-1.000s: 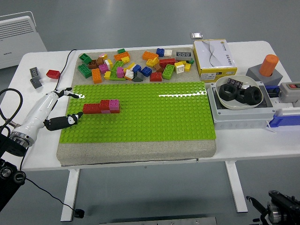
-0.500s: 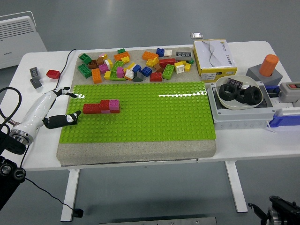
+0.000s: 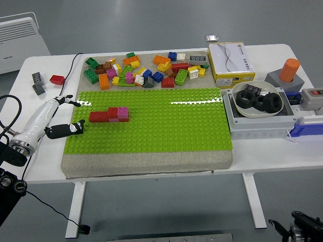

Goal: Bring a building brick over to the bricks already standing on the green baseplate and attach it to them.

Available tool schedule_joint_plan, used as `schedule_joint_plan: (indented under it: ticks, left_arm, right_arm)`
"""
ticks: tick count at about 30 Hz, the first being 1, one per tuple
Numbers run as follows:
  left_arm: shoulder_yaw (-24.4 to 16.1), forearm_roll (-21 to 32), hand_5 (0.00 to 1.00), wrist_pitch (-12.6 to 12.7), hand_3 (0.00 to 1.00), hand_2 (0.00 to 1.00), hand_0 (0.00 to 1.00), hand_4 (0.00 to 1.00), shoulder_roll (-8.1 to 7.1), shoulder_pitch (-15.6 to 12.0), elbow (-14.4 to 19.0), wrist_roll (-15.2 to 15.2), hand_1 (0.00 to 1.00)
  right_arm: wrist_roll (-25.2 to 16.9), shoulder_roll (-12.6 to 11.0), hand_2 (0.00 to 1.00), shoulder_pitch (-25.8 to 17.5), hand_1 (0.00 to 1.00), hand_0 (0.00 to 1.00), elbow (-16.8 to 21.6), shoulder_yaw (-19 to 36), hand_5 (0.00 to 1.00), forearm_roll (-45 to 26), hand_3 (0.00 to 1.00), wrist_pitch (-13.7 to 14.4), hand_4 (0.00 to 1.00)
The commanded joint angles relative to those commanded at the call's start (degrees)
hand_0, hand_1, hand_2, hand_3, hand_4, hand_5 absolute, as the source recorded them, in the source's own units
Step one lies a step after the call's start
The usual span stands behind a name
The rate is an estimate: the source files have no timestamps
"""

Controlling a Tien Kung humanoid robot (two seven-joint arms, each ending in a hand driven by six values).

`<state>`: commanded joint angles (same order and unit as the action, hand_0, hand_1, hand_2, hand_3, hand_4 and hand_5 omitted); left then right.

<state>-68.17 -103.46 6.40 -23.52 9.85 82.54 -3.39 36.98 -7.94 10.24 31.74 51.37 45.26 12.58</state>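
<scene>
A short row of joined bricks (image 3: 109, 115), dark red, red and pink, stands on the left part of the green baseplate (image 3: 166, 126). Loose bricks (image 3: 144, 70) of many colours lie in a heap behind the baseplate. My left hand (image 3: 68, 115) hovers at the baseplate's left edge, fingers spread and holding nothing, a short way left of the joined row. The white forearm (image 3: 35, 125) runs back toward the lower left. No right arm shows above the table.
A red brick (image 3: 56, 79) and grey bricks (image 3: 38, 81) lie on the table at far left. To the right stand a yellow box (image 3: 231, 61), a white bowl of black rings (image 3: 258, 98) on a grey box, and an orange cylinder (image 3: 290, 69).
My left hand has drawn back slightly to the left and down, away from the joined bricks. Nothing on the baseplate has moved.
</scene>
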Motion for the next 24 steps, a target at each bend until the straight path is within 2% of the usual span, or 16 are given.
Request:
schedule_joint_plan:
  ticks: [15, 24]
  left_arm:
    - [0.42, 0.31, 0.183, -0.54, 0.643, 0.911, 0.97, 0.739, 0.82, -0.17, -0.45, -0.11, 0.915]
    - [0.72, 0.89, 0.181, -0.15, 0.639, 0.912, 0.971, 0.731, 1.35, 0.19, -2.24, 0.46, 0.916]
  right_arm:
    - [0.0, 0.21, 0.685, -0.41, 0.594, 0.574, 0.08, -1.05, 0.998, -1.86, 0.837, 0.59, 0.954]
    - [0.0, 0.2, 0.686, -0.65, 0.594, 0.576, 0.23, -2.35, 0.998, -4.15, 0.839, 0.78, 0.954]
